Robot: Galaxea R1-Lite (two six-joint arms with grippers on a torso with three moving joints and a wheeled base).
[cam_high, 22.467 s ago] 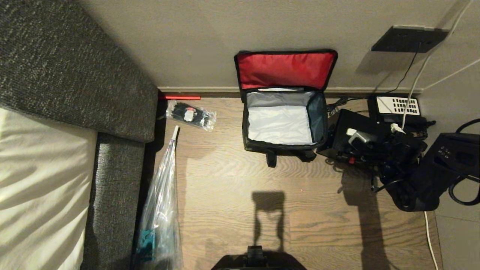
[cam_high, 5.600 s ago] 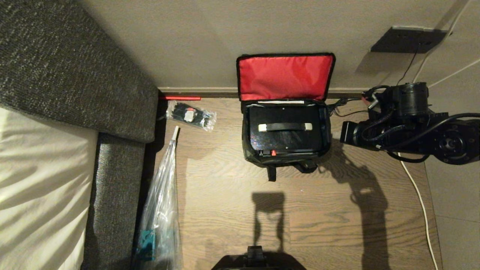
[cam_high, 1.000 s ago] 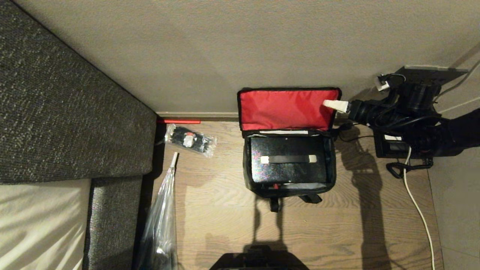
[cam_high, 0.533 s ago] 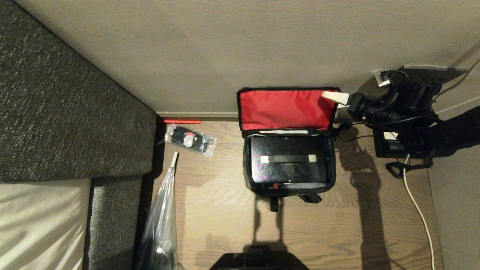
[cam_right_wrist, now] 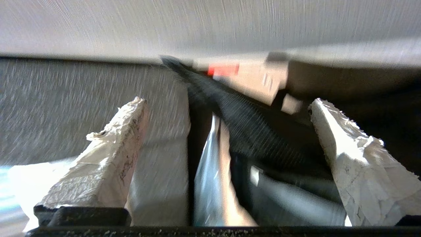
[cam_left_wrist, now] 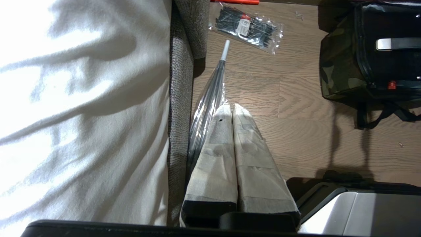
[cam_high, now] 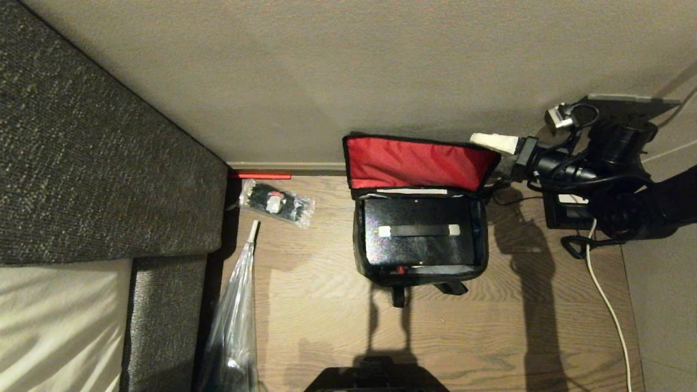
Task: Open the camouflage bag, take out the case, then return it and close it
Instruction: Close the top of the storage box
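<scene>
- Bag [cam_high: 419,239] open on the wood floor [cam_high: 326,316] against the wall [cam_high: 326,71], red-lined lid [cam_high: 419,163] tipped forward off the wall.
- Case [cam_high: 418,245] inside the bag, handle up.
- Right gripper [cam_high: 493,142] spread wide at the lid's top right corner, gripping nothing.
- Left gripper [cam_left_wrist: 232,112] pressed closed, empty, high beside the sofa [cam_high: 81,163].

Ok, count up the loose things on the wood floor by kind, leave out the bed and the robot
Bags: 1, the camouflage bag
Cases: 1, the case inside it
Packets of cable ties: 1
Clear plastic-wrapped bundles: 1
Desk telephones: 1, partly hidden
Red sticks: 1
Total: 6
</scene>
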